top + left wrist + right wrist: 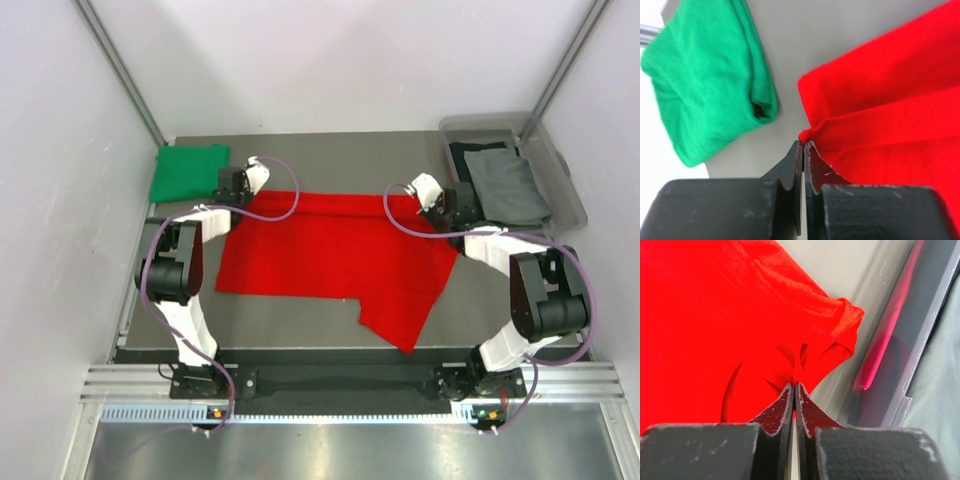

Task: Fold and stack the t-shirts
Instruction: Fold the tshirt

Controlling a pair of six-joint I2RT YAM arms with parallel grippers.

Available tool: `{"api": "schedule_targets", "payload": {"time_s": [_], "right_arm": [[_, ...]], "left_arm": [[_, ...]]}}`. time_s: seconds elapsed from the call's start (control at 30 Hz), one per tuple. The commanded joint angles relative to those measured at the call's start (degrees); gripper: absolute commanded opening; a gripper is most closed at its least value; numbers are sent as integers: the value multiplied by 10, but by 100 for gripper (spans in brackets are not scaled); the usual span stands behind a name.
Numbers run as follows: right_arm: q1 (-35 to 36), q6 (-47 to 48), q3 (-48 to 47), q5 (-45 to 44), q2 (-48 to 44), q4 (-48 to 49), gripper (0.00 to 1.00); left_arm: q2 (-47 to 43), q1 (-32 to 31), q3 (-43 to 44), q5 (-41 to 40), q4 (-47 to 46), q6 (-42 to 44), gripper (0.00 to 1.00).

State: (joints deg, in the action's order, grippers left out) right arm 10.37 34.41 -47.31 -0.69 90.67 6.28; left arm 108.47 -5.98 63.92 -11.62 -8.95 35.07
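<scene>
The red t-shirt (330, 255) is being pinched at its far edge by left gripper (803, 146) and right gripper (794, 388) for folding; a matched carry nearward is being judged necessary.

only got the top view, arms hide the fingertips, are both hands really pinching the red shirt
observer: left wrist view shows the left hand shut on a raised fold at the corner of the red t-shirt.
operator: and the right
observer: the right hand is shut on bunched red cloth beside a hemmed sleeve.
operator: sleeve touching anything
observer: no, a strip of table shows between the sleeve and the wall of the bin.
</scene>
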Motion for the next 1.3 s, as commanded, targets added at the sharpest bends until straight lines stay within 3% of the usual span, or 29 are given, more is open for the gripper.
{"api": "schedule_targets", "payload": {"time_s": [0.0, 0.4, 0.5, 0.53, 0.6, 0.63, 0.7, 0.8, 0.87, 1.07, 1.27], "right_arm": [[0, 1, 2, 0, -23, 18, 0], [1, 4, 6, -5, 2, 21, 0], [1, 24, 5, 24, -11, -29, 0], [2, 33, 3, 41, -20, -55, 8], [4, 57, -6, 78, -54, -152, 26], [4, 60, -5, 83, -74, -179, 39], [-5, 65, 25, 87, -156, -219, 41], [-16, 81, 76, 90, -263, -212, 57], [-16, 80, 67, 89, -268, -201, 59], [-17, 30, -64, 122, -113, -198, 47], [-18, 10, -172, 135, 16, -197, 43]], "left_arm": [[-23, 7, -16, -2, 5, -11, 0], [-27, 7, -26, 12, 34, -19, 0], [-44, 7, -29, 14, 64, -25, 0], [-53, 7, -34, 12, 71, -27, 7], [-92, 7, -59, 5, 87, -45, 49], [-113, 8, -74, 11, 104, -48, 98], [-193, 9, -110, 21, 106, -56, 98], [-286, 10, -184, 42, 71, -56, 99], [-290, 9, -170, 69, 87, -58, 99], [-179, 8, -42, 103, 183, -132, 98], [-96, 8, 54, 109, 224, -125, 84]]}}
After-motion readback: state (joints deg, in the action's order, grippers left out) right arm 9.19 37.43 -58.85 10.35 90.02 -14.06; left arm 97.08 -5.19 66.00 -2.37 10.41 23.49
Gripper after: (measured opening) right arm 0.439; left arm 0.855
